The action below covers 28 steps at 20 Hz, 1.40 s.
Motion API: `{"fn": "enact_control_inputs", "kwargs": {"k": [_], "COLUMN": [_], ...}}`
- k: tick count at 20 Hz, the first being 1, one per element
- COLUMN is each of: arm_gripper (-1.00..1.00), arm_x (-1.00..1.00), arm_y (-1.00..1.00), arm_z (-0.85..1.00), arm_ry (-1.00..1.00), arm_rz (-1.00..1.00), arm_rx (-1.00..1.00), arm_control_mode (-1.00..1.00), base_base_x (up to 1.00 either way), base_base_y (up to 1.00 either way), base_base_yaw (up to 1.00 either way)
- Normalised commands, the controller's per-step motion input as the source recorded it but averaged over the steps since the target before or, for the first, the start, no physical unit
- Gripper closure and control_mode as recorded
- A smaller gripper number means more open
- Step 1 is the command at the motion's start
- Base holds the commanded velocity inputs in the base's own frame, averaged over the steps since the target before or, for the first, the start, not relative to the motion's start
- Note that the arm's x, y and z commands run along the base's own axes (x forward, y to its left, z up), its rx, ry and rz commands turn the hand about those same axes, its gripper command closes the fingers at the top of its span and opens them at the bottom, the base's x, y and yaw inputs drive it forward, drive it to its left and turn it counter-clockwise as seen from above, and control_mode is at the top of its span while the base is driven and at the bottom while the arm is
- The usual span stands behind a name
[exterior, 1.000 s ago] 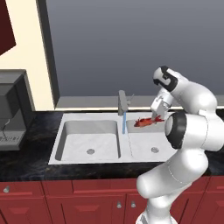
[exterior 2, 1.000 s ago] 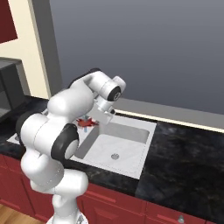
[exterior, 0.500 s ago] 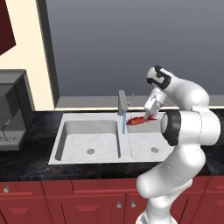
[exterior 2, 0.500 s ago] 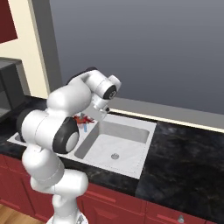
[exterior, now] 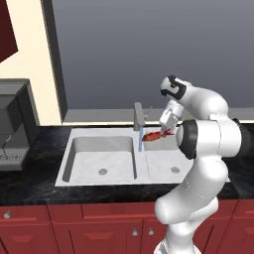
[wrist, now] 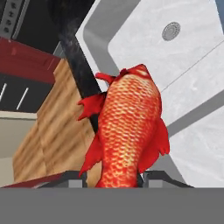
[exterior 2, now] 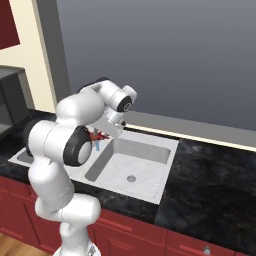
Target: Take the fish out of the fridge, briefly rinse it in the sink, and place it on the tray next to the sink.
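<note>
Fish (exterior: 155,135), clamped at its tail end in the gripper (exterior: 165,131), hangs over the sink (exterior: 99,159) beside the faucet's (exterior: 138,115) stream; likely light, slippery when wet.

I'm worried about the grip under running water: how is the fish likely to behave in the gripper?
The fish sticks out straight from the gripper, so it probably acts stiff. It is held by one end, so it may pivot. Beside the water stream, its scaly skin could get slippery.
</note>
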Motion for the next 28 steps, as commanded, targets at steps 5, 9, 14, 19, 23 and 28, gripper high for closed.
{"fn": "enact_control_inputs", "kwargs": {"k": [5, 9, 14, 19, 23, 28], "arm_gripper": [1.00, 1.00, 1.00, 1.00, 1.00, 1.00], "arm_x": [0.41, 0.40, 0.38, 0.42, 0.43, 0.45], "arm_y": [0.00, 0.00, 0.00, 0.00, 0.00, 0.04], "arm_z": [-0.12, -0.31, -0.34, -0.18, -0.17, -0.23], "arm_ry": [0.00, 0.00, 0.00, 0.00, 0.00, 0.00], "arm_rz": [0.00, 0.00, 0.00, 0.00, 0.00, 0.00], "arm_rx": [-0.02, -0.06, -0.06, -0.05, -0.03, -0.07], "arm_control_mode": [-1.00, -1.00, -1.00, -1.00, -1.00, -1.00], "base_base_x": [0.00, 0.00, 0.00, 0.00, 0.00, 0.00], "base_base_y": [0.00, 0.00, 0.00, 0.00, 0.00, 0.00], "base_base_yaw": [0.00, 0.00, 0.00, 0.00, 0.00, 0.00]}}
